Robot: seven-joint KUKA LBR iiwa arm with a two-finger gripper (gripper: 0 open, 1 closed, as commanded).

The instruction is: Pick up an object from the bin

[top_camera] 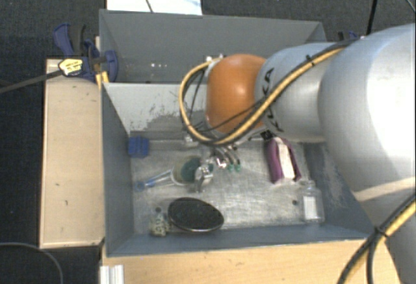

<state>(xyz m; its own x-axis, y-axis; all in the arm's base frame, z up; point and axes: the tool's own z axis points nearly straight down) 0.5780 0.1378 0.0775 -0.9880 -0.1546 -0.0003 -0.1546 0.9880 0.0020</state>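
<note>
My gripper point(212, 168) hangs low in the middle of the bin, under the arm's orange cover. Right at its left side lies a dark green round thing on a clear blue handle point(184, 172), the handle running out to the left. Whether the gripper touches it is hidden. A small green bit point(233, 166) lies just right of the gripper. In front of it, near the bin's front wall, sits a black oval thing point(195, 214).
A blue block point(138, 146) rests by the left wall. A purple and white tube point(281, 160) lies to the right, with a small clear bottle point(311, 203) in the front right corner. A small olive thing point(159, 227) sits front left. The arm covers the bin's right and back.
</note>
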